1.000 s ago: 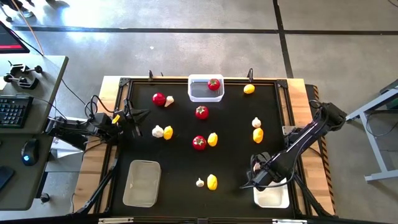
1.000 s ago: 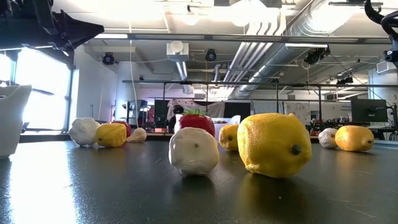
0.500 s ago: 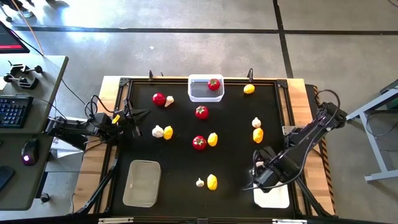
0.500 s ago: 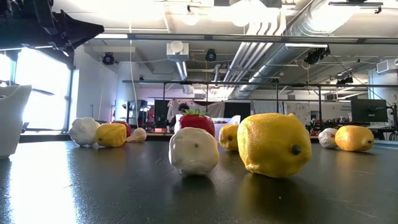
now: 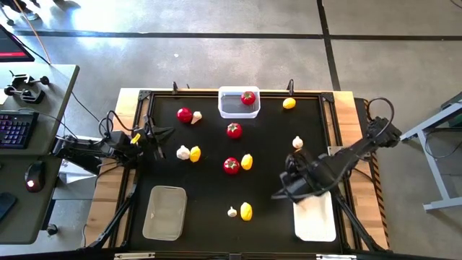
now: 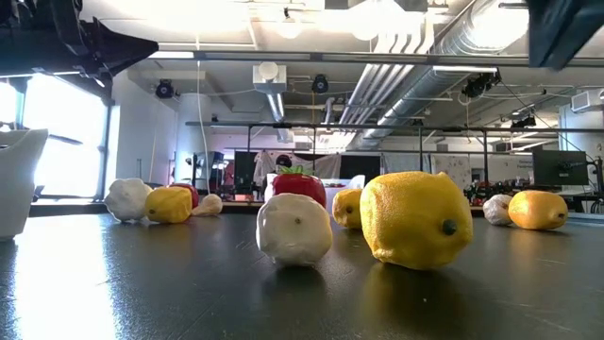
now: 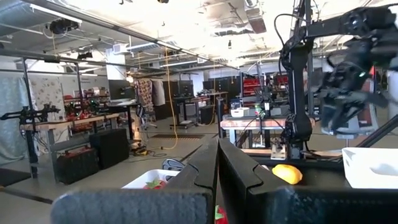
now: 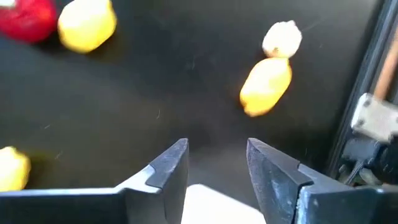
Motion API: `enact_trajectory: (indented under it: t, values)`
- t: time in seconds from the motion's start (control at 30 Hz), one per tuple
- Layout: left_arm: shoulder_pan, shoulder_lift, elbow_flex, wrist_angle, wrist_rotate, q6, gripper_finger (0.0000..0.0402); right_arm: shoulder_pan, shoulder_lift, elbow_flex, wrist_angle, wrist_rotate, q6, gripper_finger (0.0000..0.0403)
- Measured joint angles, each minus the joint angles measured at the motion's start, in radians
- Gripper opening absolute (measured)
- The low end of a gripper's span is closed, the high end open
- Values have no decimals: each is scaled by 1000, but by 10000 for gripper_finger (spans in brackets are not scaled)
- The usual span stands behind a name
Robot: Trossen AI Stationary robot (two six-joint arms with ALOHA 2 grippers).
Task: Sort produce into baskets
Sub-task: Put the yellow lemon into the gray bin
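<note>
My right gripper (image 5: 283, 191) hangs open and empty above the mat, just beyond the far left corner of the white basket (image 5: 315, 220). In the right wrist view its fingers (image 8: 166, 167) point toward a lemon (image 8: 266, 87) and a garlic bulb (image 8: 282, 38) ahead. My left gripper (image 5: 160, 134) waits shut at the table's left edge. Tomatoes (image 5: 231, 165), lemons (image 5: 246, 211) and garlic bulbs (image 5: 182, 152) lie scattered on the black mat. The clear basket (image 5: 229, 107) at the far edge holds one tomato (image 5: 248, 97). The beige basket (image 5: 165, 211) stands near left.
A lemon (image 5: 289, 103) lies near the far right corner, and a garlic bulb (image 5: 297, 142) just beyond my right arm. A tomato (image 5: 185, 114) and garlic (image 5: 196, 115) lie at the far left. In the low view a garlic bulb (image 6: 294, 229) and a lemon (image 6: 415, 219) lie closest.
My right gripper has moved from above the white basket toward the table's far edge and a little left, and now stands over the mat. The white basket, partly covered by the arm before, now shows all but its far end. The produce on the mat has stayed in place.
</note>
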Motion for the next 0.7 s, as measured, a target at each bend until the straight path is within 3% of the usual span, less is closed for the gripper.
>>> enact_trajectory:
  t: [0.33,0.53,0.7]
  values:
    - [0,0,0,-22,2,-10,0,-232,-7,-216,104,-74,-172,104]
    - [0,0,0,-31,4,-11,0,-268,-112,-356,267,-82,-235,52]
    - [0,0,0,-32,4,-12,0,-270,-248,-492,327,-67,-138,6]
